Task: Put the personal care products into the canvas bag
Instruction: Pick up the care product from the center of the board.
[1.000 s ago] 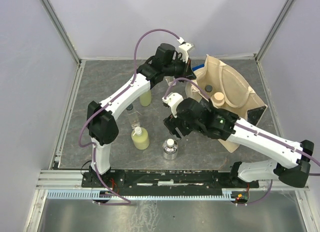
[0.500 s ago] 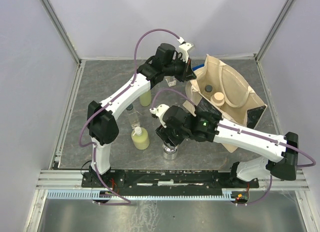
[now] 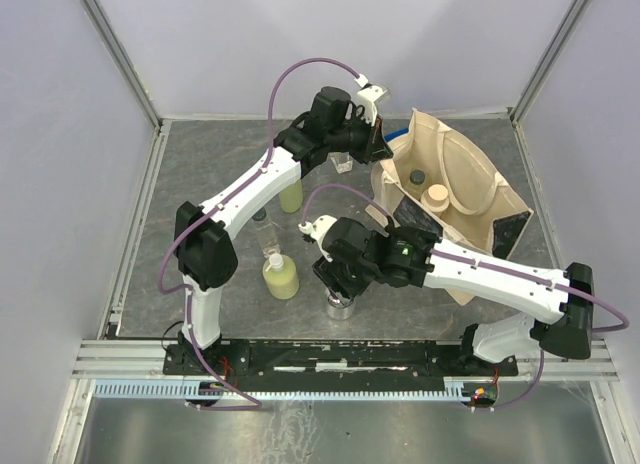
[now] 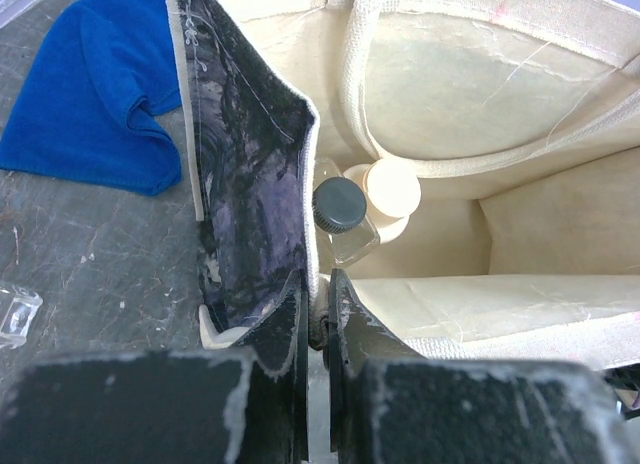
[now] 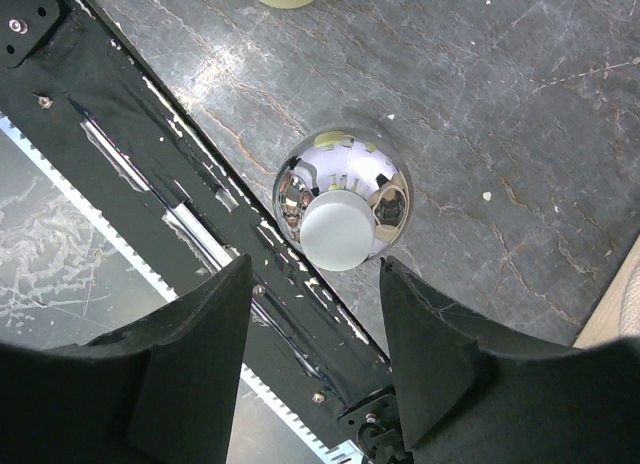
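Hovering spread above the slick, rounded bottle (image 5: 340, 189), right gripper (image 5: 315, 284) should pinch its cap (image 5: 337, 236); left gripper (image 4: 318, 309) clamps the bag (image 4: 480, 114) rim.

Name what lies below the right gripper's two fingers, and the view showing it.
The squat silvery bottle stands below the right gripper's open fingers; the right wrist view shows it.

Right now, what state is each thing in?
left gripper, jaws shut on the canvas bag rim, holding its mouth open.
right gripper, jaws open above the silvery bottle.
silvery bottle, upright, capped, on the table.
canvas bag, open; black-capped bottle and beige jar inside.
yellow-green bottles, two upright on the table.
blue cloth, bunched beside the bag.
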You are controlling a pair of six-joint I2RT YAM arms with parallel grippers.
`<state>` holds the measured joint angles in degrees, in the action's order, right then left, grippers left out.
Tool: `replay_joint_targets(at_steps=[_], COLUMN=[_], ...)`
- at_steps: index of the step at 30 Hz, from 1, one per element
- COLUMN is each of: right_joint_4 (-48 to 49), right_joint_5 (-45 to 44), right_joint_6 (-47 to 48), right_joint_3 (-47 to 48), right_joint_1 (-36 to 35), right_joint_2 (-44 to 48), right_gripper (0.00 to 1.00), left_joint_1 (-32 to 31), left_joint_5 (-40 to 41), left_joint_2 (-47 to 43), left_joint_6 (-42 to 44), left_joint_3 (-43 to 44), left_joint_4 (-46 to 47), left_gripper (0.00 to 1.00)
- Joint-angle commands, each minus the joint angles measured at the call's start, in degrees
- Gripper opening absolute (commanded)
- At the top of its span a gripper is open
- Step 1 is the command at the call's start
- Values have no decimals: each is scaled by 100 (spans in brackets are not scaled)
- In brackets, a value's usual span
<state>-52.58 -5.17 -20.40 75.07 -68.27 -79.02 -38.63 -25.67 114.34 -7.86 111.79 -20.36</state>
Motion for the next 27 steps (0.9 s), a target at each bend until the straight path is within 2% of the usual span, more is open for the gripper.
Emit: replay_joint_targets(at_steps=[1, 9, 13, 15, 20, 25, 27], right_joint_4=[269, 319, 327, 323, 271, 169, 112], right_joint_5=[-110, -128, -73, -72, -130, -280, -421], right_joint_6=[-100, -43, -57, -67, -65, -53, -51], right_joint_3=[-30, -17, -49, -67, -72, -10, 34], right_joint_1=[-55, -55, -55, -55, -55, -55, -61], right_joint_2=[-161, -459, -482, -472, -481, -466, -383], right_gripper=[61, 64, 61, 57, 32, 18, 16], left_joint_1=[49, 48, 48, 49, 49, 49, 49], left_joint_5=[60, 68, 47, 45, 53, 56, 54], left_joint_2=[-117, -150, -142, -140, -138, -118, -114], left_joint_6=[-67, -67, -83, -88, -102, -115, -119], left_joint_3=[-92, -95, -97, -104, -131, -135, -132], left_joint_4=[129, 138, 146, 154, 181, 203, 212], left_gripper=[3, 3, 3, 3, 3, 3, 3])
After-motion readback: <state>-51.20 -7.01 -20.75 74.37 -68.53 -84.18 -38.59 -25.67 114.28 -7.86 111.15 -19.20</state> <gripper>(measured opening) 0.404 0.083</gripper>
